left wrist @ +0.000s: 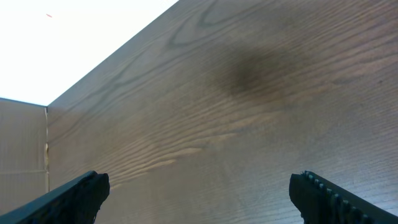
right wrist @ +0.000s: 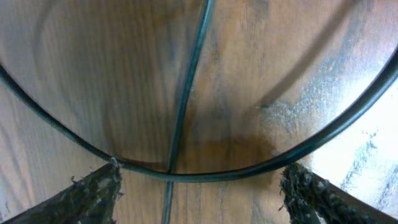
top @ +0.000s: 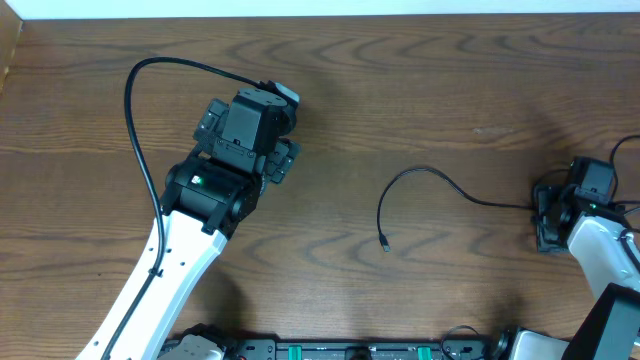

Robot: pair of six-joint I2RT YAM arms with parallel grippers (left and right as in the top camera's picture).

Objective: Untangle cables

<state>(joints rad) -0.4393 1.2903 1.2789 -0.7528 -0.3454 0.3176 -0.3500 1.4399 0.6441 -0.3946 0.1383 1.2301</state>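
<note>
One thin black cable lies right of the table's middle. Its small plug end rests free, and its other end runs right to my right gripper. In the right wrist view the gripper is open and low over the wood. A curved loop of the cable crosses between its fingertips, and a straight stretch crosses the loop there. My left gripper is at centre left, open and empty, with only bare wood under it. No white cable is in view.
The wooden table ends at a white edge at the back. A thicker black cord loops off the left arm. A black rail runs along the front edge.
</note>
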